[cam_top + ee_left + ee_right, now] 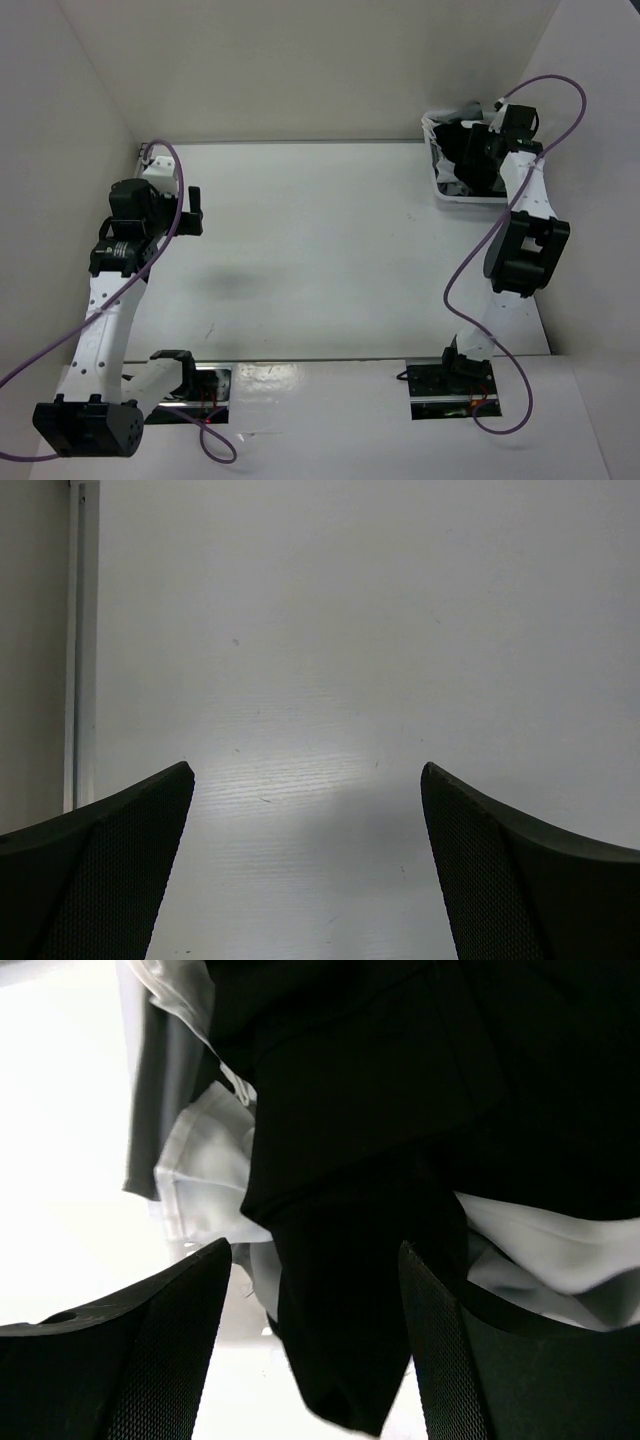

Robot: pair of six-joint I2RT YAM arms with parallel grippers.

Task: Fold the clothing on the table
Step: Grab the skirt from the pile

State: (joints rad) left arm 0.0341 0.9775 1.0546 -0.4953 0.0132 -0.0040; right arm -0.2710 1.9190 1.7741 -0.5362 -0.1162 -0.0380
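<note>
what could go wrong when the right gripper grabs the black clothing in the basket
1. The right gripper has its jaws apart astride a hanging fold of the black garment, with the white garment right beside one finger; a pinch might catch both.
2. Both lie tangled in the basket; lifting the black one could drag the white one out or shift the basket.
</note>
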